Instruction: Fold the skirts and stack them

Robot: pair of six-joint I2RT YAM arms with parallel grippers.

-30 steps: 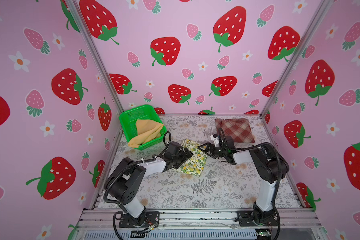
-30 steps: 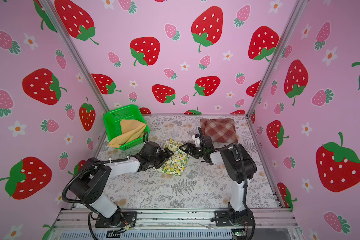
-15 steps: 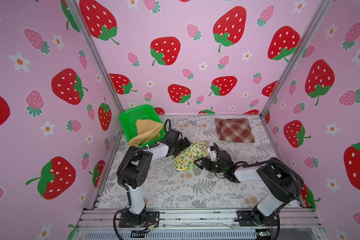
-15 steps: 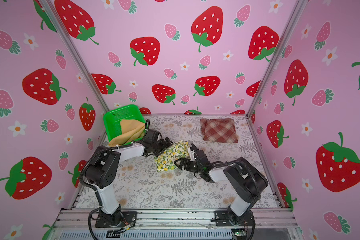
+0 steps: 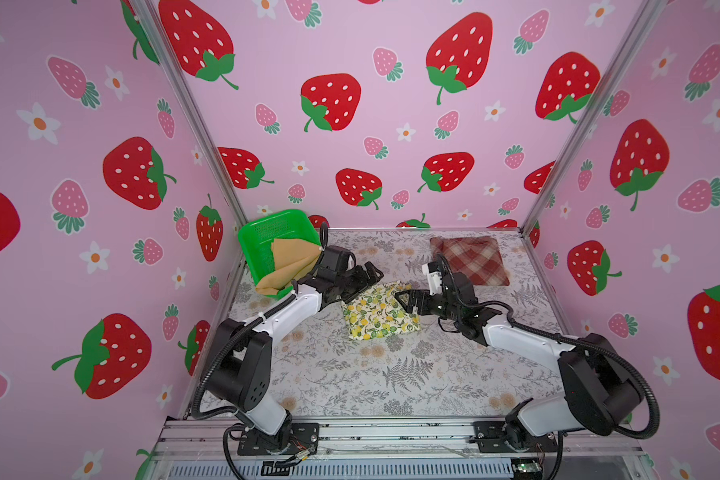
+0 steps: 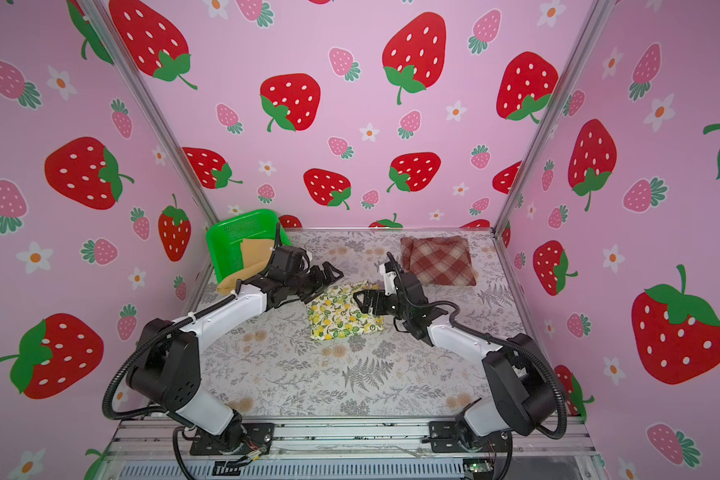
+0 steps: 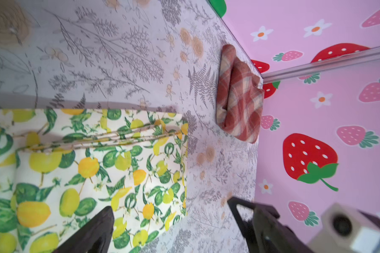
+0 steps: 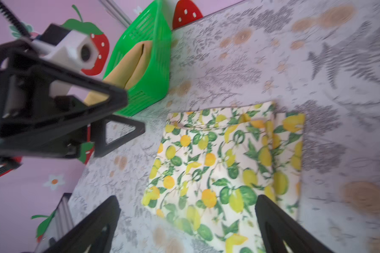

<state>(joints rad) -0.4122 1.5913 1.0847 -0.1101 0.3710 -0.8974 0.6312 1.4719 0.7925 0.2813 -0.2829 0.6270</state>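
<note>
Lemon-print skirt (image 5: pixel 379 313) (image 6: pixel 344 316), cream cloth with yellow lemons and green leaves, lies folded into a flat, roughly rectangular packet at the middle of the grey botanical-print table cover (image 5: pixel 391 374). Its long axis runs left to right, with the right end turned slightly toward the far side. A stack of layered cloth edges crosses the packet in the left wrist view (image 7: pixel 97 166), and a narrower underlayer shows along one side in the right wrist view (image 8: pixel 224 166).

Plaid skirt (image 5: pixel 470 259) (image 6: pixel 437 259) (image 7: pixel 239 96), red-brown and cream, is a thick folded pad at the far right of the table, well apart from the lemon packet, with its long axis also left to right.

Mustard-yellow skirt (image 5: pixel 289 262) (image 6: pixel 252 257) (image 8: pixel 127 65), plain and loosely bunched, sits in the green perforated plastic basket (image 5: pixel 262 232) (image 6: pixel 233 232) (image 8: pixel 154 72) at the far left corner, one end spilling over the near rim.

Left gripper (image 5: pixel 364 286) (image 6: pixel 325 286) (image 7: pixel 171 210) is at the packet's far-left edge, jaws spread wide and empty. Right gripper (image 5: pixel 408 305) (image 6: pixel 362 303) (image 8: pixel 187 202) is at its right edge, jaws likewise apart and empty. Whether either touches the cloth cannot be told.
</note>
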